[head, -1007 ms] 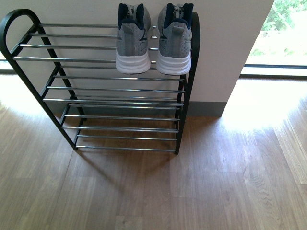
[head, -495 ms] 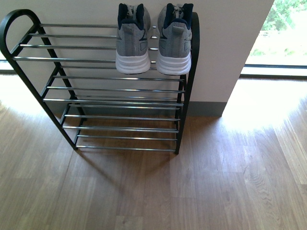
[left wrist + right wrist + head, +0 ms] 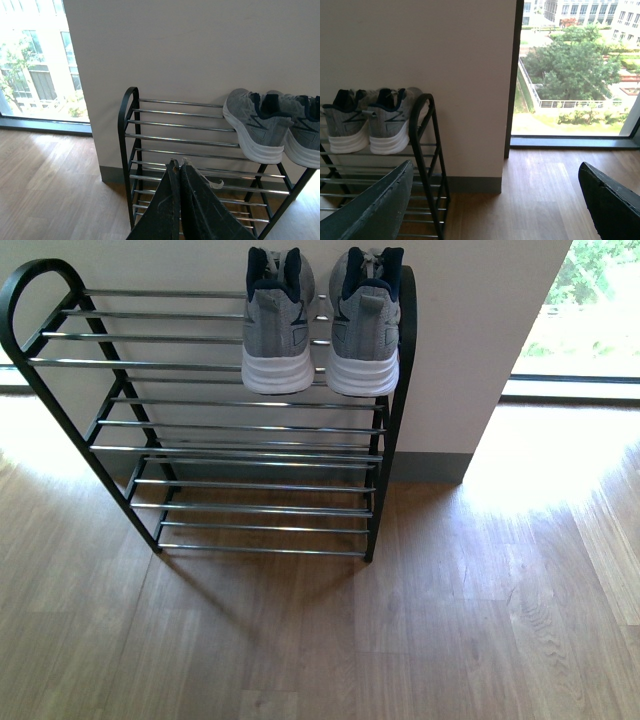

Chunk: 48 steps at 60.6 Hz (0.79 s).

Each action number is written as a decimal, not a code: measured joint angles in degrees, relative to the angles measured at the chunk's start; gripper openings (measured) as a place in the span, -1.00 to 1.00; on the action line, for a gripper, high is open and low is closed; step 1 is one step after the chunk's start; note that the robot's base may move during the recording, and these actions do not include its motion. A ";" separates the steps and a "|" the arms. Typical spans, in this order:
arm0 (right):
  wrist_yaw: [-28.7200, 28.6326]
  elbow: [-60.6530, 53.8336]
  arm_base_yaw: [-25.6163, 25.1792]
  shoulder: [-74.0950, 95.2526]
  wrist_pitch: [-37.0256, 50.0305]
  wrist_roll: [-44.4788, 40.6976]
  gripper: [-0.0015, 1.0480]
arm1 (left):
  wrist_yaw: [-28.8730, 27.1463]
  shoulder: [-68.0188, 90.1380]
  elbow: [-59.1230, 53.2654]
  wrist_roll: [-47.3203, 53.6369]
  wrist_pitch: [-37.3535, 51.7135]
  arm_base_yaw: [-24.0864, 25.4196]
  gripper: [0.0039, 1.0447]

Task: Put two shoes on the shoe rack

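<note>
Two grey knit shoes with navy collars and white soles, one (image 3: 278,325) beside the other (image 3: 365,325), rest side by side on the top tier of the shoe rack (image 3: 200,430), at its right end, heels toward me. Neither arm shows in the front view. In the left wrist view the left gripper (image 3: 178,165) is shut on a thin, pale, string-like thing at its fingertips, well in front of the shoe rack (image 3: 128,130) and apart from the shoes (image 3: 257,125). In the right wrist view the right gripper (image 3: 497,172) stands wide open and empty over the floor, to the right of the rack (image 3: 427,150) and shoes (image 3: 385,122).
The rack stands against a white wall (image 3: 480,330) on a wooden floor (image 3: 400,620). Its lower tiers hold nothing. A floor-length window (image 3: 590,310) lies to the right, and another window (image 3: 35,65) to the left.
</note>
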 joint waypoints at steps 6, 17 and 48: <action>0.00 0.00 0.00 0.00 0.00 0.00 0.82 | 0.00 -2.47 -0.59 0.00 -1.75 0.00 -0.98; 0.09 0.00 0.00 0.00 0.00 -0.02 0.82 | 0.02 -5.35 -2.40 0.04 -2.12 0.00 -0.98; 0.02 0.00 0.00 0.00 0.00 0.00 0.82 | 0.00 -15.58 -2.43 0.07 -11.96 0.00 -0.98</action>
